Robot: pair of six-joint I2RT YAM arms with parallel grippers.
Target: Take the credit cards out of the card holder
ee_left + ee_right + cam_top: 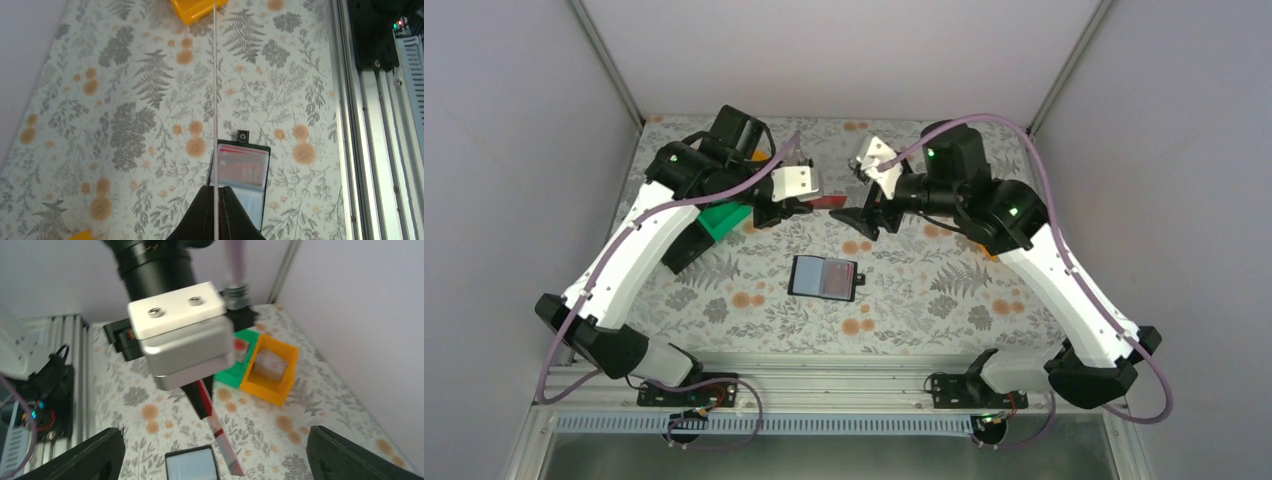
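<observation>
The card holder (824, 277) lies open and flat on the floral table, between and in front of both grippers. In the left wrist view the card holder (248, 175) shows a red credit card (240, 170) in its upper clear pocket. My left gripper (215, 189) is shut on a red and pale credit card (829, 202), held in the air above the table. That card shows edge-on as a thin line (215, 100). My right gripper (215, 431) is open, its fingers wide on either side of the held card (222, 442), not touching it. The holder (192, 466) lies below.
A green tray (239, 362) and an orange tray (270, 371) stand side by side at the back left, the green tray (724, 220) partly under my left arm. The metal rail (367, 125) runs along the near table edge. Grey walls close the sides and back.
</observation>
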